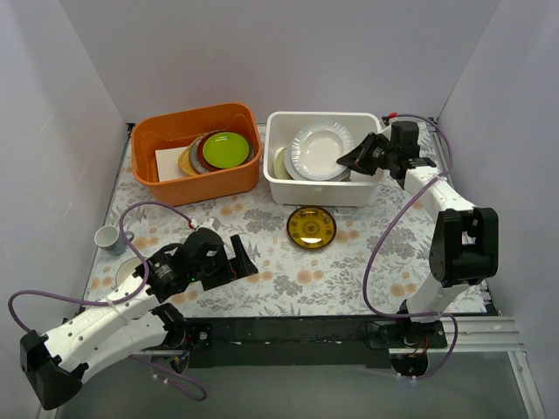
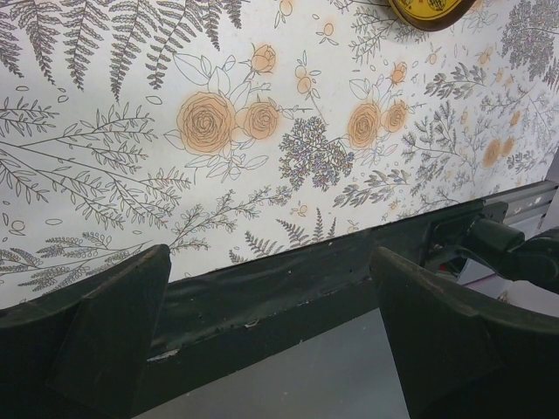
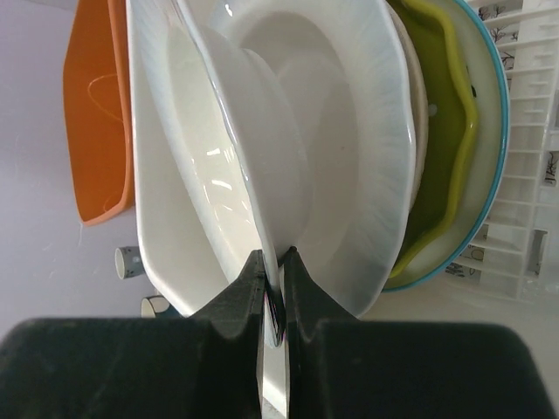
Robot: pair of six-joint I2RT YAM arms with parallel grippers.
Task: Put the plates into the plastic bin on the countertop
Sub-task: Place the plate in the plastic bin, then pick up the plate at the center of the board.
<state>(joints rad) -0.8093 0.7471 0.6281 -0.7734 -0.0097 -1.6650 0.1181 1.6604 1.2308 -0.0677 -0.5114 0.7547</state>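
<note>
The white plastic bin (image 1: 325, 192) stands at the back right and holds several plates. My right gripper (image 1: 351, 159) is shut on the right rim of a ribbed-rim white plate (image 1: 318, 150) lying on top of that stack. In the right wrist view the gripper (image 3: 275, 278) pinches this plate (image 3: 253, 148) edge-on, in front of a ribbed white plate (image 3: 376, 131) and a green plate (image 3: 447, 148). A small dark-and-gold plate (image 1: 311, 227) lies on the countertop (image 1: 288, 279) in front of the bin and shows in the left wrist view (image 2: 432, 12). My left gripper (image 1: 244, 262) is open and empty, low over the near edge (image 2: 279, 349).
An orange tub (image 1: 196, 179) at the back left holds green and maroon plates (image 1: 224, 150). A small white cup (image 1: 108, 237) stands at the left, with a pale round dish (image 1: 129, 267) partly under my left arm. The black front rail (image 2: 288, 279) borders the countertop.
</note>
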